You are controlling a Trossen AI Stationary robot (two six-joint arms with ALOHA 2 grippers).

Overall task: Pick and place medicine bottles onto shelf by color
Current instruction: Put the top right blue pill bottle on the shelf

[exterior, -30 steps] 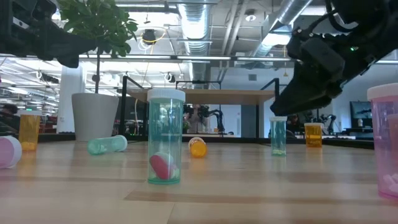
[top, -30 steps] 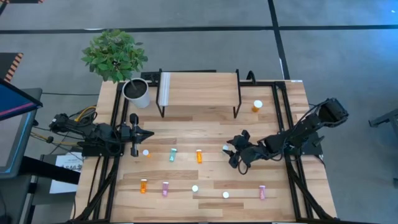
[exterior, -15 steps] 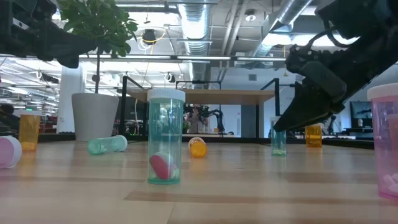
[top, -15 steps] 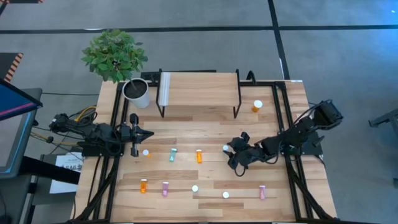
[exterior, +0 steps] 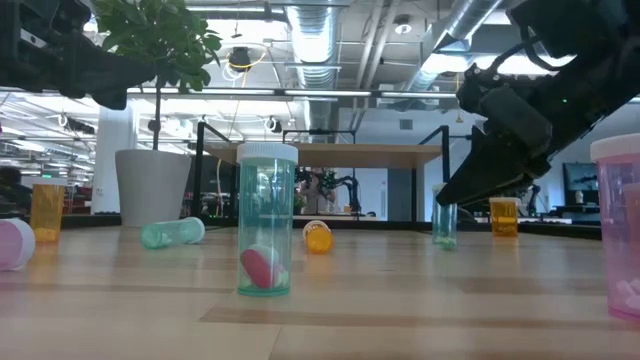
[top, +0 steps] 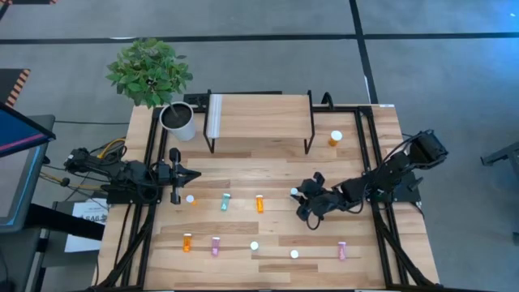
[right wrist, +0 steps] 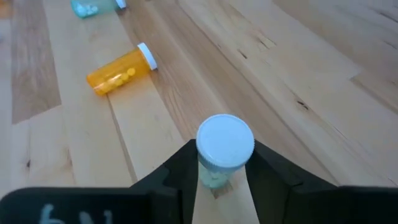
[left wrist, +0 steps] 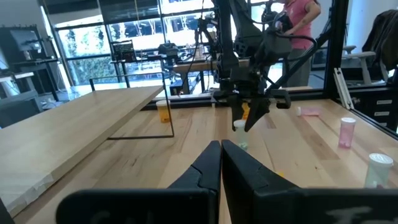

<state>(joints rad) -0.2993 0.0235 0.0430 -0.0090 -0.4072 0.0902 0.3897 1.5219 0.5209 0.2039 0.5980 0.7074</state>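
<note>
The slatted table [top: 357, 259] sits in an open workshop with a grey floor round it. Along its front edge a loose row of bottles waits: an orange one [top: 187, 241], a pink one [top: 216, 246], two showing only white caps, and another pink one [top: 342, 251] toward the right front corner. Farther in, a teal bottle [top: 225, 202] and an orange bottle [top: 259, 203] lie on their sides near the middle.

Just right of those is the action. The right gripper [top: 298, 199] has dropped a little lower than a second ago, and its fingers, wide apart then, have drawn in on the upright teal target [right wrist: 225, 146]. The wrist view shows them pressed against both sides below the cap, so it looks clenched on the bottle, which seems not yet lifted off the wood. I'd say the pick is made and the carry comes next.

The left gripper [top: 185, 174] waits pinched shut by the left edge. At the back edge, the shelf [top: 259, 118] carries no bottles.
</note>
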